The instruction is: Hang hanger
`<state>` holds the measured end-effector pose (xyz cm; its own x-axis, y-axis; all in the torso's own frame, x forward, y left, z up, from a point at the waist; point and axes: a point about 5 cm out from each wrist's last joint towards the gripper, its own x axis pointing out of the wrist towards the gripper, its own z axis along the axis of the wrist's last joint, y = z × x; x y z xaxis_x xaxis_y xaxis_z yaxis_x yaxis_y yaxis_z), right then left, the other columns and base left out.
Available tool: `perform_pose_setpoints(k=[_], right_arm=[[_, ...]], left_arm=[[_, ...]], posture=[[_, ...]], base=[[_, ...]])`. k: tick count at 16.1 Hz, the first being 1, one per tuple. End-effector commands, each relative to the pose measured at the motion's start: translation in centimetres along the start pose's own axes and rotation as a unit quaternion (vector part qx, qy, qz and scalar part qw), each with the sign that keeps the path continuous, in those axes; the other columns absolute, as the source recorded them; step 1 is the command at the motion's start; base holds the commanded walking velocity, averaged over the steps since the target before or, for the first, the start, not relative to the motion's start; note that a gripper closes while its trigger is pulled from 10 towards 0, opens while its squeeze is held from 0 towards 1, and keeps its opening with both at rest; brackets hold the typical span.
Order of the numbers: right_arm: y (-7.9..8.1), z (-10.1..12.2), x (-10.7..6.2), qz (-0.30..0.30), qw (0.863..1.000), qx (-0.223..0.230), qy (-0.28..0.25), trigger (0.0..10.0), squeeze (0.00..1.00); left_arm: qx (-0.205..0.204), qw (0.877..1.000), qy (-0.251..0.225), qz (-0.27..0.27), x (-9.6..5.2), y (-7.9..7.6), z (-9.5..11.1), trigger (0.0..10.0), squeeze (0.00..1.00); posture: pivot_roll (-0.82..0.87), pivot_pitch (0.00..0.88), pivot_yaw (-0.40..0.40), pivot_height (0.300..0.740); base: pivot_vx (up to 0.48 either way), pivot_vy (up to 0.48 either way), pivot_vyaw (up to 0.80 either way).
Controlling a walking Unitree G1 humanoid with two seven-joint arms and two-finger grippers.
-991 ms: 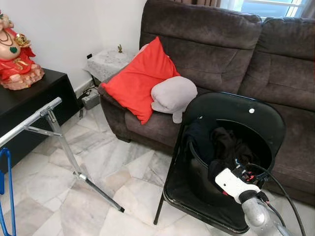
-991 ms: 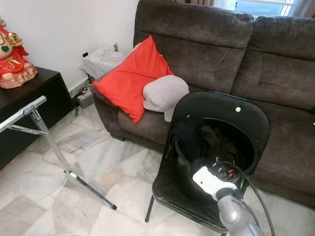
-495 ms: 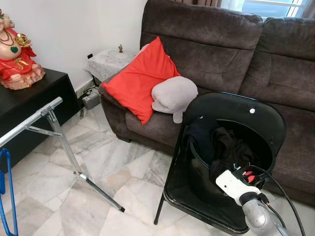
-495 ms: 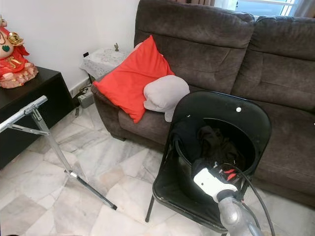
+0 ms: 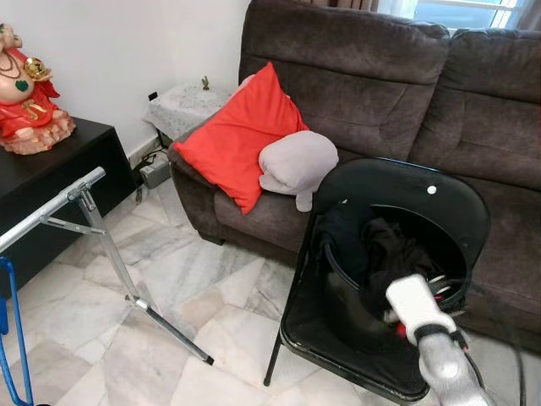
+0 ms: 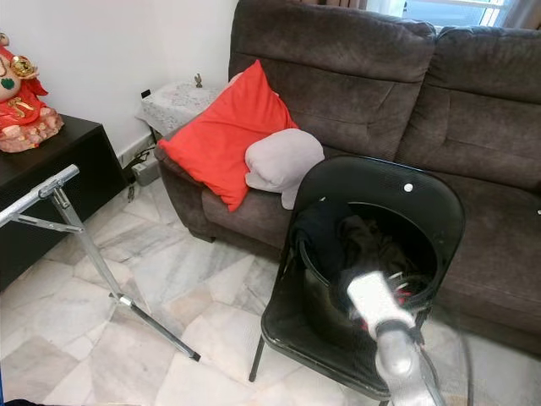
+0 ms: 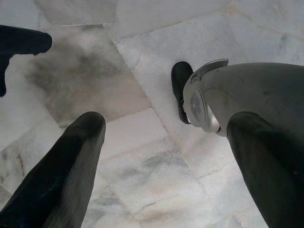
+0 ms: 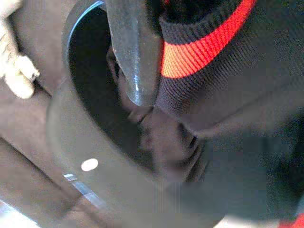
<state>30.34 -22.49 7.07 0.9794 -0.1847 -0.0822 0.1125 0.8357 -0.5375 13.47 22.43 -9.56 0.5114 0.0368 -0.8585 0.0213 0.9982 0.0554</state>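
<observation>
Since a second ago the right arm's white wrist housing has swung from lying leftward to pointing up and away, and it is blurred with motion. The right tool (image 8: 142, 66) now sits over the black basket (image 5: 338, 262) on the black folding chair (image 5: 397, 194), in among dark clothing (image 5: 393, 249). From the wrist, one black finger (image 8: 135, 52) lies against a dark knit garment with a red-orange stripe (image 8: 209, 47); whether the fingers grip the cloth cannot be told. The sofa (image 5: 355, 76), red cushion (image 5: 237, 139) and grey cushion (image 5: 296, 161) have kept their places, with only a slight shift of the camera.

The blue hanger (image 5: 10, 330) shows as a thin blue wire loop at the near left edge, hanging below the slanted silver rail of the drying rack (image 5: 101, 245), well apart from the chair. Its hook is out of sight, so what it hangs from cannot be told.

The left tool (image 7: 166, 142) hangs over the marble floor (image 7: 142, 42), its two black fingers (image 7: 66, 166) spread wide with nothing between them.
</observation>
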Motion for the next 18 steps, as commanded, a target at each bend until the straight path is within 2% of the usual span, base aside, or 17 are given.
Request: perform_pose_setpoints(k=[1,3,4,5,7,8,9,10,11,12,13,16,17,18], right_arm=[[-0.8,1.4,0.3,-0.031,0.998,0.049,-0.023,0.0,0.0],[-1.3,3.0,0.3,-0.075,0.983,0.163,-0.038,0.0,0.0],[-1.0,3.9,0.1,-0.087,0.967,0.238,-0.033,0.0,0.0],[-0.7,4.7,0.1,-0.082,0.955,0.283,-0.031,0.0,0.0],[-0.8,5.7,0.0,-0.088,0.939,0.332,-0.034,0.0,0.0],[-1.7,6.6,0.3,-0.101,0.924,0.366,-0.04,0.0,0.0],[-2.0,6.8,0.4,-0.105,0.919,0.378,-0.04,0.0,0.0],[-3.4,7.8,1.0,-0.118,0.909,0.396,-0.045,0.0,0.0],[-4.5,8.8,1.5,-0.128,0.906,0.398,-0.059,0.0,0.0],[-5.6,10.0,2.0,-0.136,0.905,0.396,-0.079,0.0,0.0],[-7.2,12.2,2.4,-0.144,0.902,0.39,-0.115,0.0,0.0],[-8.1,16.6,2.0,-0.113,0.897,0.384,-0.189,0.0,0.0],[-7.5,18.7,1.2,-0.075,0.896,0.376,-0.225,0.0,0.0],[-6.8,19.5,0.6,-0.054,0.895,0.375,-0.237,0.0,0.0]], left_arm=[[0.012,1.0,0.015,0.003,-0.2,0.3,-0.6,10.0,0.0],[0.013,1.0,0.015,0.003,-0.2,0.3,-0.6,10.0,0.0],[0.013,1.0,0.015,0.003,-0.2,0.4,-0.6,10.0,0.0],[0.013,1.0,0.015,0.002,-0.2,0.3,-0.6,10.0,0.0],[0.013,1.0,0.015,0.002,-0.2,0.3,-0.6,10.0,0.0],[0.013,1.0,0.015,0.002,-0.2,0.3,-0.6,10.0,0.0],[0.013,1.0,0.015,0.003,-0.2,0.3,-0.6,10.0,0.0],[0.013,1.0,0.015,0.003,-0.2,0.3,-0.6,10.0,0.0],[0.013,1.0,0.015,0.002,-0.1,0.3,-0.6,10.0,0.0],[0.013,1.0,0.014,0.002,-0.1,0.3,-0.6,10.0,0.0],[0.014,1.0,0.014,0.001,-0.1,0.2,-0.6,10.0,0.0],[0.013,1.0,0.013,0.0,-0.1,0.2,-0.6,10.0,0.0],[0.012,1.0,0.013,0.001,-0.1,0.2,-0.6,10.0,0.0],[0.013,1.0,0.013,0.001,-0.2,0.2,-0.6,10.0,0.0]], posture=[[0.02,0.071,0.045,0.74],[0.01,0.071,0.047,0.74],[0.01,0.072,0.048,0.74],[0.01,0.072,0.048,0.74],[0.01,0.071,0.048,0.74],[0.01,0.071,0.048,0.74],[0.01,0.071,0.048,0.74],[0.01,0.07,0.049,0.74],[0.0,0.069,0.05,0.74],[0.0,0.065,0.051,0.74],[0.0,0.064,0.052,0.74],[0.0,0.061,0.049,0.74],[0.0,0.061,0.049,0.74],[0.0,0.062,0.048,0.74]], base=[[0.0,0.0,0.0],[0.0,0.0,0.0],[0.0,0.0,0.0],[0.0,0.0,0.0],[0.0,0.0,0.0],[0.0,0.0,0.0],[0.0,0.0,0.0],[0.0,0.0,0.0],[0.0,0.0,0.0],[0.0,0.0,0.0],[0.0,0.0,0.0],[0.0,0.0,0.0],[0.0,0.0,0.0],[0.0,0.0,0.0]])
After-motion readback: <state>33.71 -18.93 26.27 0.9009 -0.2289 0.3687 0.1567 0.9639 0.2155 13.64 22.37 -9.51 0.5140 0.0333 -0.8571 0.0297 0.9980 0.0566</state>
